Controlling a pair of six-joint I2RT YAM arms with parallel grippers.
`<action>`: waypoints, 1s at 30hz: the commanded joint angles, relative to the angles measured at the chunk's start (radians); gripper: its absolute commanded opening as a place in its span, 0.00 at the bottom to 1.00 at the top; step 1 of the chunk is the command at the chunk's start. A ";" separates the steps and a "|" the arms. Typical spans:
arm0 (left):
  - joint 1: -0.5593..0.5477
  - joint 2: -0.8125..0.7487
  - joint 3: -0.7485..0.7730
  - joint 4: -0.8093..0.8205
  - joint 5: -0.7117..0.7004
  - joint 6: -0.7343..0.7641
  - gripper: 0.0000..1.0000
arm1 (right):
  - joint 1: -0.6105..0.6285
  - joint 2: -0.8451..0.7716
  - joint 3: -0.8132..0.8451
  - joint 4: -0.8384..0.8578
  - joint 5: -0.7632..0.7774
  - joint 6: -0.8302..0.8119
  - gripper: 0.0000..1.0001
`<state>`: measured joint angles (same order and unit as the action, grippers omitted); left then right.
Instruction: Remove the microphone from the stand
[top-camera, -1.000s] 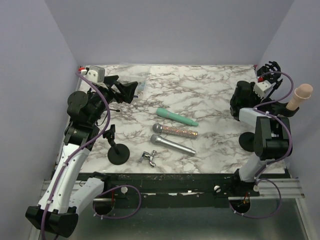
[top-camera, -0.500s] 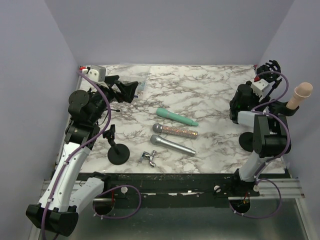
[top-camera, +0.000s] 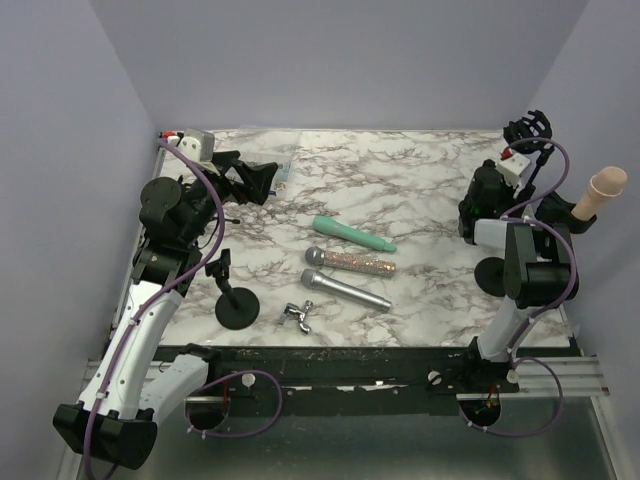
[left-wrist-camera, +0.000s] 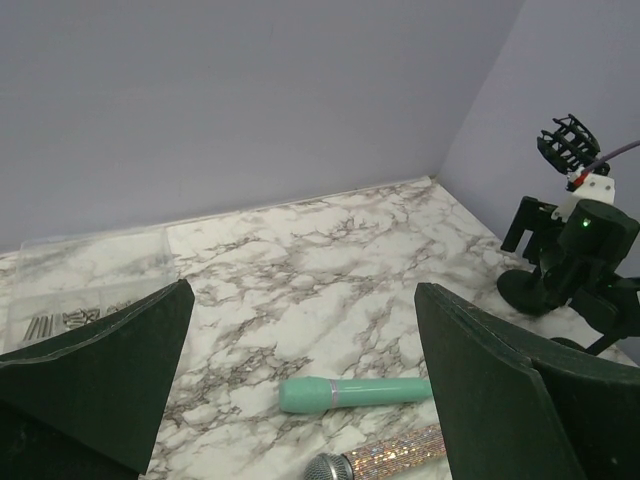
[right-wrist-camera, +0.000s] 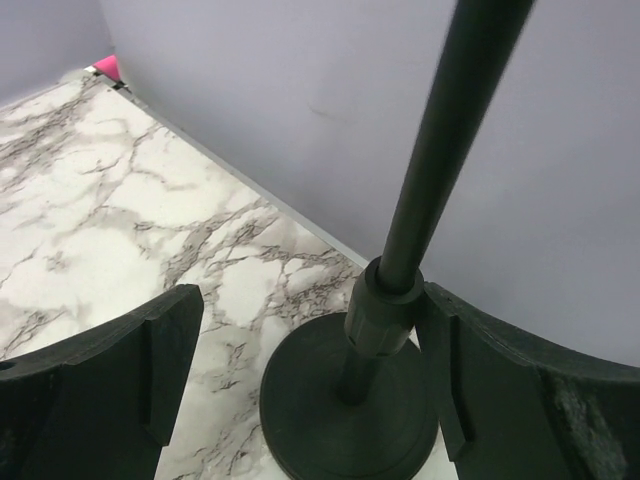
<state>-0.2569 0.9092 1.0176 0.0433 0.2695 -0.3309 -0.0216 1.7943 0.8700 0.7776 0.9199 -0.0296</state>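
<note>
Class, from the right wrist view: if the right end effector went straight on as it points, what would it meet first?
Probably the black stand's pole, upright just ahead of the right end effector, right of centre; depth is unclear.

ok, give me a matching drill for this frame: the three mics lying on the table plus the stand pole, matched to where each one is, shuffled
Things:
A. teal microphone
B. glitter microphone
C. silver microphone
D. stand pole

Places:
1. nearest the arm bases of the three lying mics
2. between the fingers of the open right gripper
3. farthest back of the three lying mics
4. middle of the three lying mics

Pairs: A-3, B-4, C-1, D-2
</note>
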 joint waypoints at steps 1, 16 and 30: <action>-0.004 0.000 -0.008 0.018 0.016 -0.005 0.96 | -0.004 0.039 0.025 -0.009 -0.120 0.021 0.92; -0.004 -0.008 -0.011 0.022 0.017 -0.002 0.96 | -0.005 0.050 0.030 -0.077 -0.188 0.051 0.94; -0.002 -0.006 -0.011 0.026 0.032 -0.008 0.96 | -0.004 0.242 0.464 -0.623 -0.377 -0.057 0.94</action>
<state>-0.2565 0.9081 1.0168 0.0441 0.2707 -0.3302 -0.0212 1.9636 1.2285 0.3687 0.6346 -0.0502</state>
